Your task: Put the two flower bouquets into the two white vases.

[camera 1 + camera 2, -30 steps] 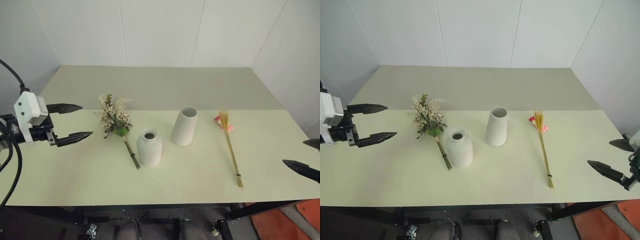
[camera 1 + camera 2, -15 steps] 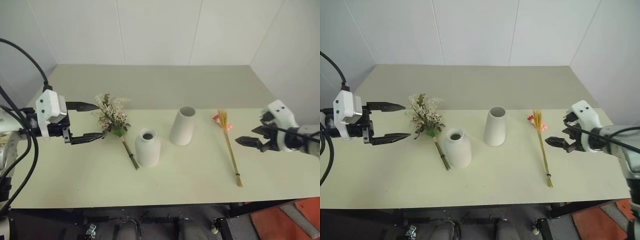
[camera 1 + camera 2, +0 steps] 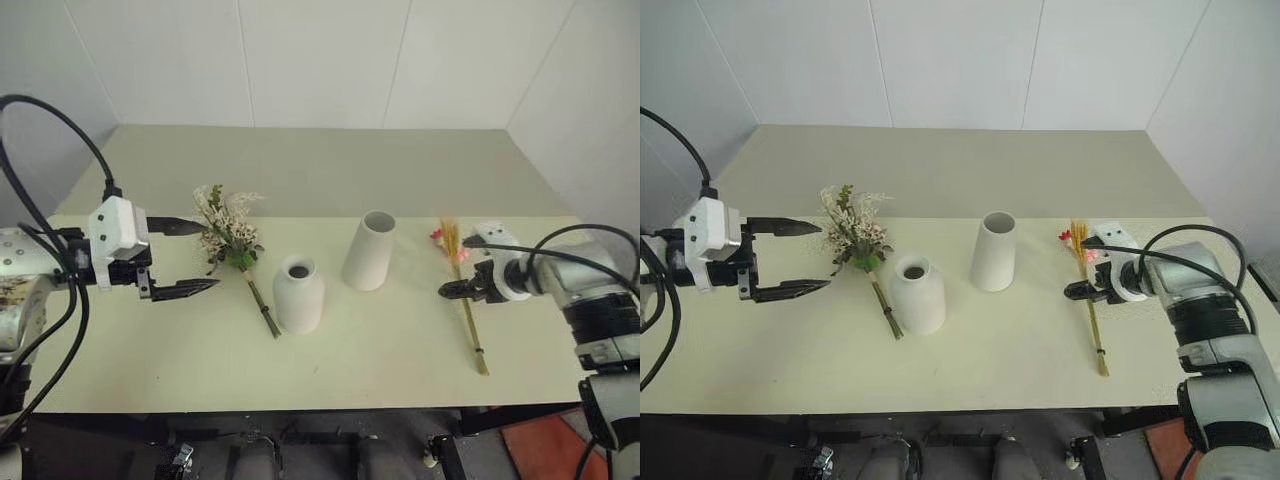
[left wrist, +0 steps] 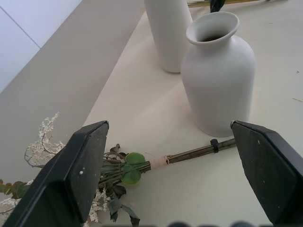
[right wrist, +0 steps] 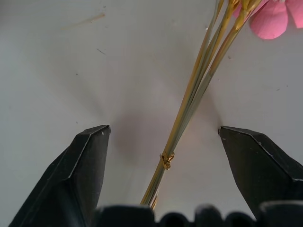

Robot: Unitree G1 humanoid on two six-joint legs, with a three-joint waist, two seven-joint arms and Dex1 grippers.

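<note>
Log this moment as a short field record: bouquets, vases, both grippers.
bushy bouquet: lying flat, beside short vase
slender bouquet: lying flat, right of tall vase
vases: both upright, empty
left gripper: open, at bushy bouquet's stem, not gripping
right gripper: open, fingers either side of slender bouquet's stem

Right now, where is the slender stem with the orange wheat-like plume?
The slender stem with the orange plume lies flat on the pale table, on the robot's right, to the right of the tall tapered white vase. The right gripper straddles it, fingers open.
</note>
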